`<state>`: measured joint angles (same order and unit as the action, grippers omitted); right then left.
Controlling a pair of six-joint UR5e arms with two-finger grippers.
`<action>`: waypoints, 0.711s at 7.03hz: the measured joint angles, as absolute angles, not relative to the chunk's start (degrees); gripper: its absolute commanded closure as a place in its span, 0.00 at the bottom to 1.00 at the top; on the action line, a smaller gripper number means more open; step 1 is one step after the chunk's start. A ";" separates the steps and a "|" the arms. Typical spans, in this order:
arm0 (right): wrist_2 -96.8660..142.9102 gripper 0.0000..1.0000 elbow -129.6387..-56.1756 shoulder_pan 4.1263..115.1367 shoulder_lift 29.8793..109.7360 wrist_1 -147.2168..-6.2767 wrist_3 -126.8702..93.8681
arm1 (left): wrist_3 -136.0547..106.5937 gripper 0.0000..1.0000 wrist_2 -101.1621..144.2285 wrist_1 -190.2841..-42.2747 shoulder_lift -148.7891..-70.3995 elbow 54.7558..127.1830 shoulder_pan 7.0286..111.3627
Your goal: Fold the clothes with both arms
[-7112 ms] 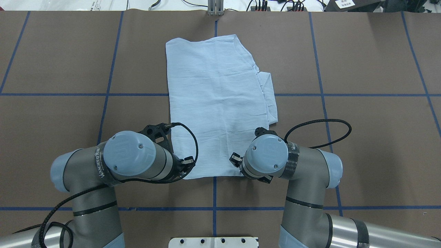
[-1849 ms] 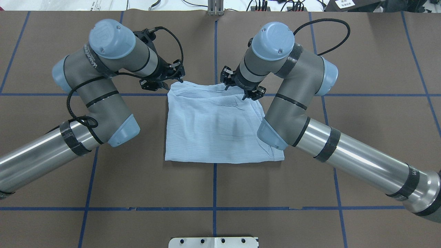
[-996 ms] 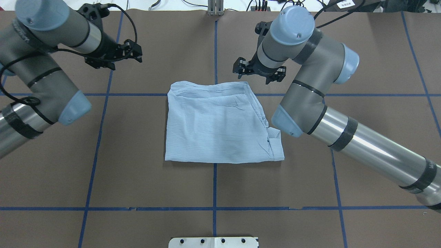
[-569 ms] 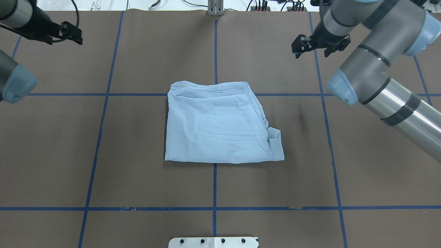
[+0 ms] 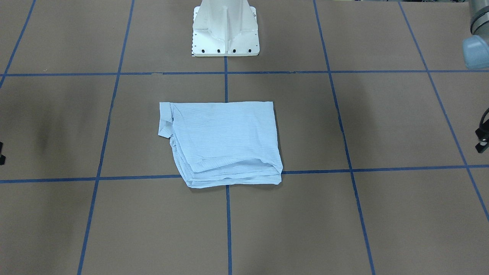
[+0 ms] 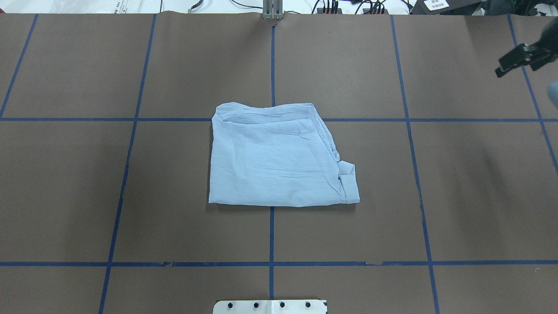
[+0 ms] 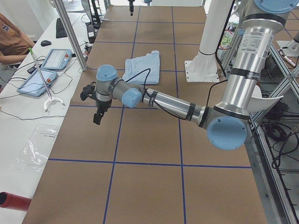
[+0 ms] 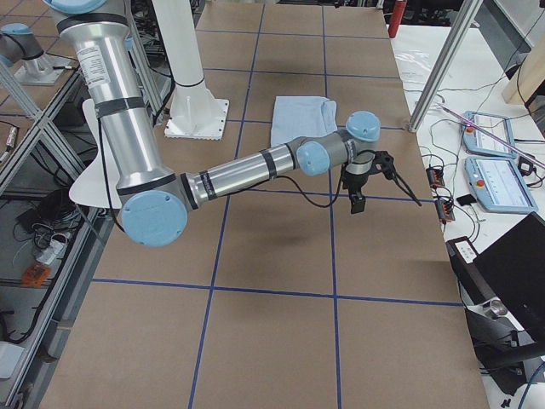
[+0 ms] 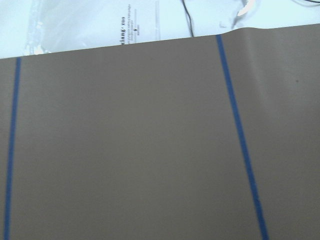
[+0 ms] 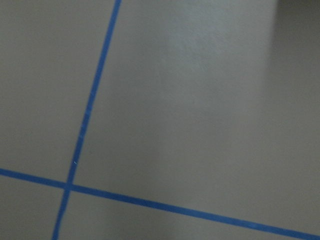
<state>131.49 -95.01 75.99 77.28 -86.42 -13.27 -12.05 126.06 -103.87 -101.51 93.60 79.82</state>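
Note:
The pale-blue striped shirt (image 6: 279, 157) lies folded into a rough square at the middle of the brown table, with a small folded flap at its near right corner; it also shows in the front view as the shirt (image 5: 221, 141). Nothing touches it. My right gripper (image 6: 521, 61) hangs open and empty at the far right edge of the overhead view, well away from the cloth. My left gripper (image 7: 93, 105) hovers open and empty over the table's left side. Only a black sliver of the left gripper (image 5: 483, 139) shows in the front view.
The white pedestal base (image 5: 225, 28) stands at the robot's side of the table. Blue tape lines (image 6: 271, 61) grid the brown cover. Tablets (image 7: 44, 70) and a seated person (image 7: 9, 39) are beyond the far edge, by an aluminium post (image 7: 70, 32).
Both arms have swung further outward from the shirt. The left has gone out of the overhead view and the right has reached its right edge. The shirt has not moved.

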 measured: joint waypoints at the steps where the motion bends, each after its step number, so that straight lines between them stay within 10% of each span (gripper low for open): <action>1: 132.29 0.00 -96.79 78.85 82.27 -86.06 -10.65 | -8.50 0.00 128.07 -104.26 -98.69 93.94 81.43; 5: 132.31 0.00 -99.55 80.97 92.19 -85.30 -8.92 | -7.37 0.00 129.21 -111.92 -93.27 92.91 86.69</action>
<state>132.31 -99.55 80.97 92.19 -85.30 -8.92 -7.37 129.21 -111.92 -93.27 92.91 86.69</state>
